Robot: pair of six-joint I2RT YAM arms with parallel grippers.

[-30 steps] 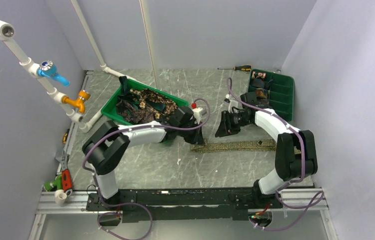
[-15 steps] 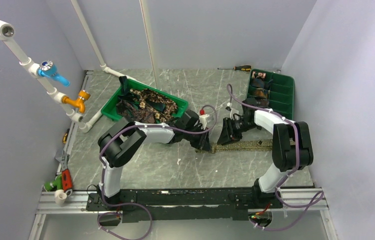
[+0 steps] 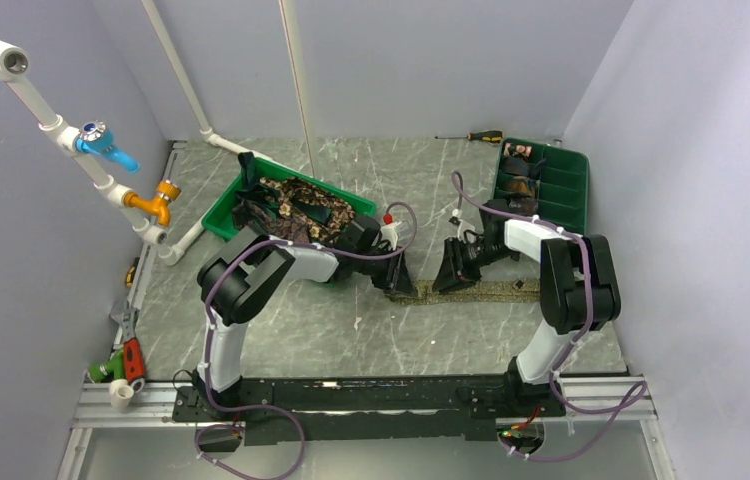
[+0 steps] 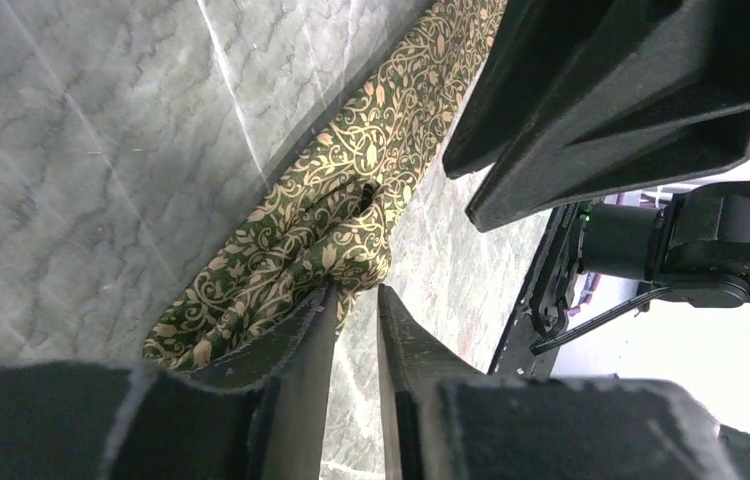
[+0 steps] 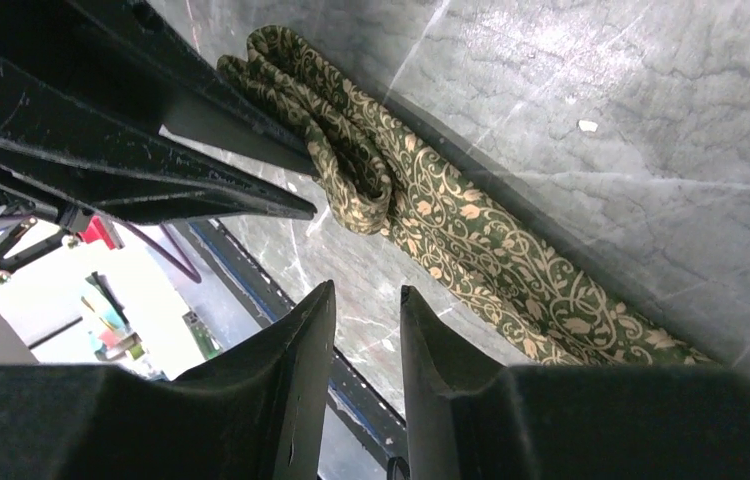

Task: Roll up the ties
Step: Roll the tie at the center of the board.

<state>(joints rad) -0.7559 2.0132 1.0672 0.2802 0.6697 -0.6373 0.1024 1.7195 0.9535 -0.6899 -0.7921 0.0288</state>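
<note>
Here the olive-green fabric tie with a tan vine pattern (image 3: 481,291) (image 4: 351,190) (image 5: 471,240) lies as a flat strip on the grey marbled table (image 3: 301,330). Its end is doubled over into a loose fold between the two grippers. The fold lies just ahead of the left gripper (image 3: 401,283) (image 4: 356,300), its tip touching one finger (image 4: 301,330). That gripper's jaws stand a narrow slit apart with bare table showing through. The right gripper (image 3: 448,280) (image 5: 366,300) faces it from the other side of the fold. Its jaws are also parted a little, and the strip runs past just beyond their tips, not between them.

A second ago the strip reached farther out and lay flat to its end, and the right gripper hung a little higher. Half a second ago the left gripper sat farther along the strip; now it is back beside the fold.
</note>
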